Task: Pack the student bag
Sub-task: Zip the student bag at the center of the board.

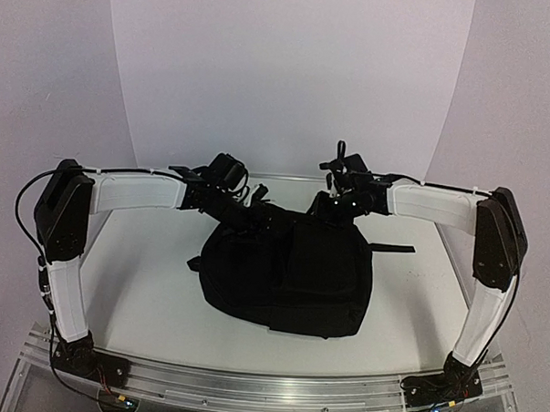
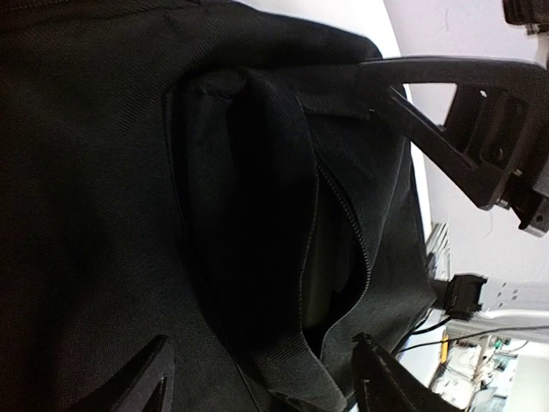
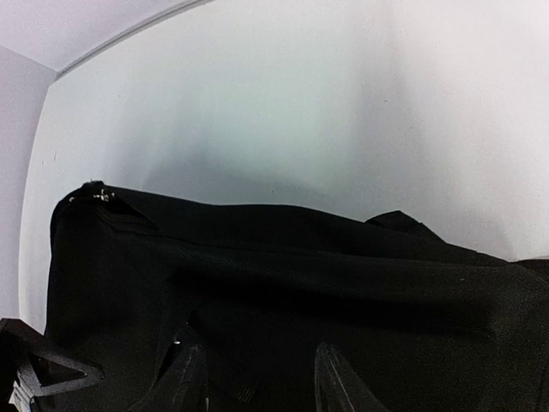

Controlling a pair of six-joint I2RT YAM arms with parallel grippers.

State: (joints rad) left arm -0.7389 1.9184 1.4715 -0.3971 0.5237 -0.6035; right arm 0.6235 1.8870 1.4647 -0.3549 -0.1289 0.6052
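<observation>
Left wrist: left fingers (image 2: 150, 382) spread over student bag (image 2: 86, 215), zip edge (image 2: 364, 257) gaping — right fingers (image 3: 184, 378) closing at rim (image 2: 339, 60).

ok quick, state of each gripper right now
left gripper: open, fingers spread wide over the student bag, nothing clamped.
right gripper: fingers partly apart against the bag's fabric; not gripping yet.

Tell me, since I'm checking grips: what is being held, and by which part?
The right gripper holds nothing yet, its fingers still apart at the student bag by the fabric edge beside its open zip; the left gripper stands open, holding nothing.
</observation>
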